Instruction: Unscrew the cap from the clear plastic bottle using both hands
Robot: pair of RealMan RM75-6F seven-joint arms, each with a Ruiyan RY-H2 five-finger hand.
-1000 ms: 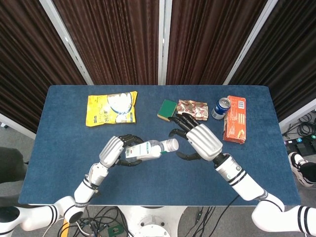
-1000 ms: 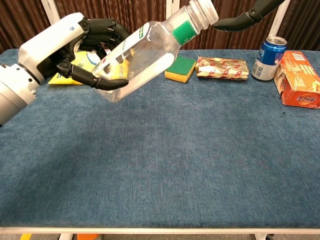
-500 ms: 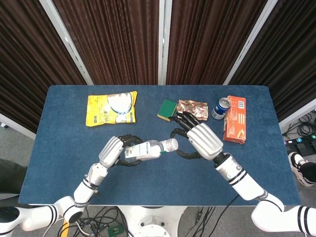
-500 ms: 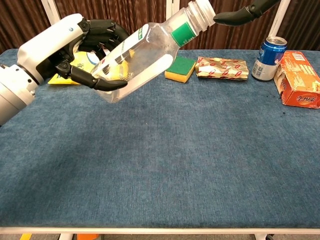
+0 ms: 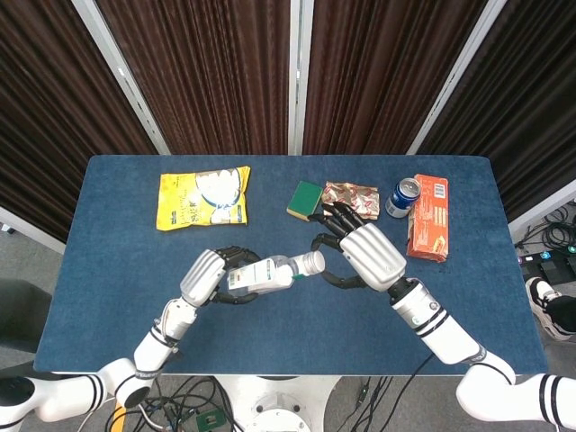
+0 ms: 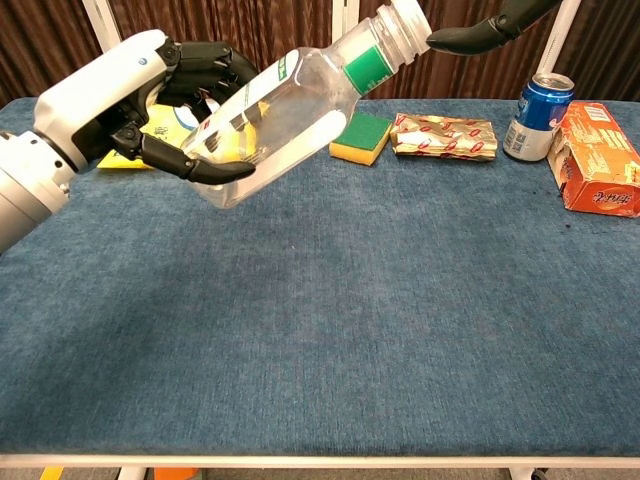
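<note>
Chest view: left robot hand [image 6: 130, 95] grips the light, squashy bottle [image 6: 285, 105]; right robot hand [image 5: 360, 255], fingers spread, nears the cap [image 6: 403, 22].

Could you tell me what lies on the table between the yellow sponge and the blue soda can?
A crinkled foil snack packet lies between the yellow sponge and the blue can, apart from both; the chest view shows it best.

Probably a lab: curtains [image 5: 207, 72], blue table [image 5: 108, 234]
</note>
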